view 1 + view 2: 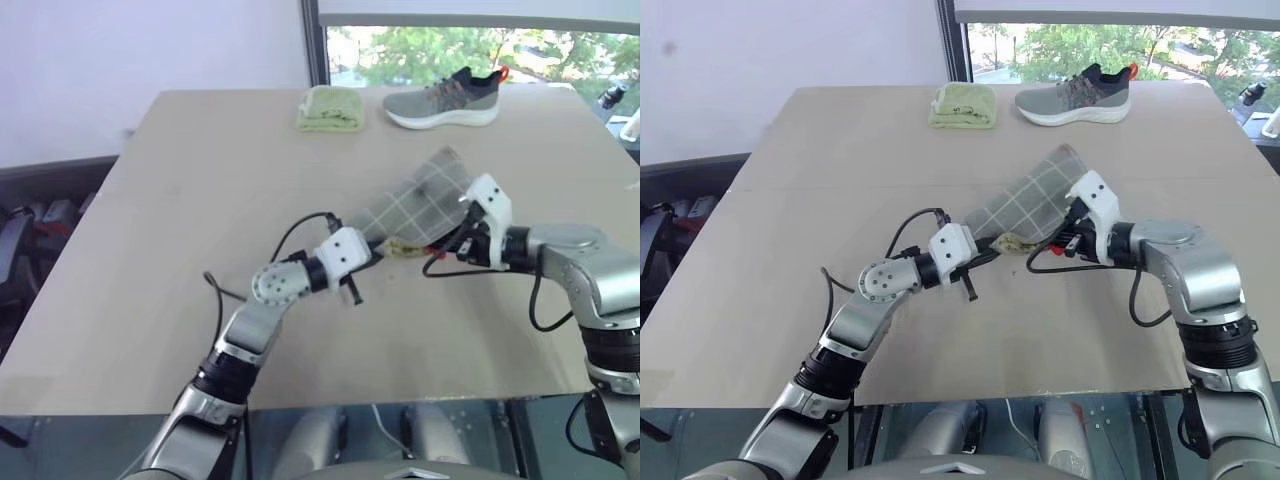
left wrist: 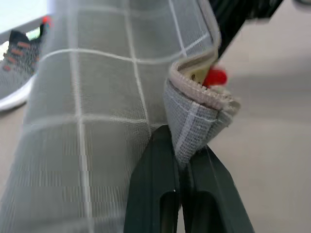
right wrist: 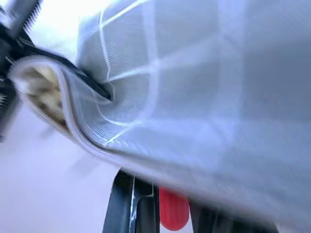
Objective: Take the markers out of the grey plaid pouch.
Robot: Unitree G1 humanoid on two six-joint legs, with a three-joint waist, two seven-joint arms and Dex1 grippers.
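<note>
Pinching the open end of the flat grey plaid fabric pouch with white grid lines [image 1: 420, 203], the left gripper [image 2: 183, 162] was clenched tight on the fabric edge beside the zip. Pouch hung lifted off the beige tabletop [image 1: 200, 200], slanting up and away from those jaws, closed end high. Yellowish lining showed at the mouth, just past the left fingertips. Right gripper [image 3: 160, 204] sat under the pouch mouth, jaws clamped on the thin red marker stick [image 3: 173, 209], red end between its black fingers [image 3: 127, 204]. Red tip [image 2: 215, 77] also poked out of the mouth just above the left jaws. Could not spot the light green marker. Folded light-green cloth [image 1: 330, 108] and grey sneaker [image 1: 443, 101] lay close together at the far edge.
</note>
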